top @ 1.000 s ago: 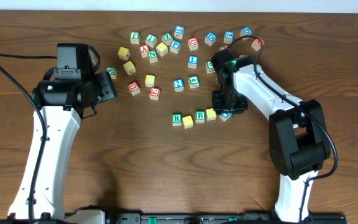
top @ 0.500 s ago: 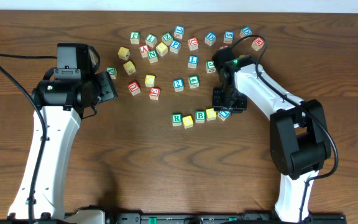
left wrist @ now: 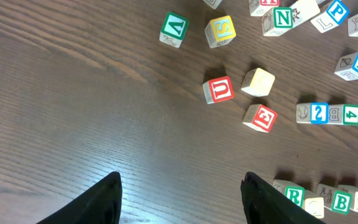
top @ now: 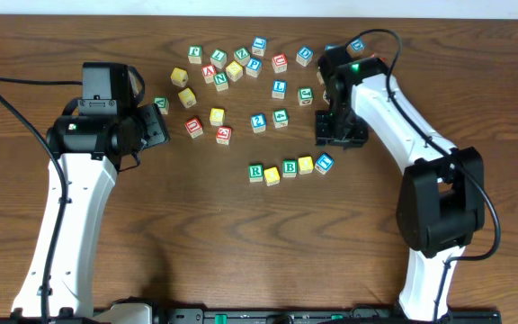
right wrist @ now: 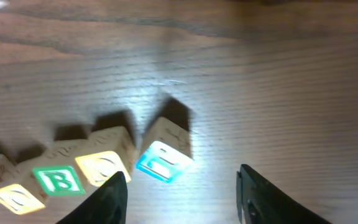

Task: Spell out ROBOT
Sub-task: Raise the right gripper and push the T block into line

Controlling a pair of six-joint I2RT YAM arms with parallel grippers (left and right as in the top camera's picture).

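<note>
Beyond the blue block (right wrist: 163, 160), the right end effector (right wrist: 182, 199) has withdrawn, released and empty.

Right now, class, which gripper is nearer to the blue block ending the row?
Right. The right gripper hovers open just beyond the blue block; the left gripper sits far off to its left, past the scattered blocks.

The overhead camera looks straight down on the whole worktop (top: 196, 234) from afar. The left wrist camera, lower, catches the block row (left wrist: 319, 202) at its 5 o'clock; the right wrist camera, nearest, shows that row at 8 o'clock.
</note>
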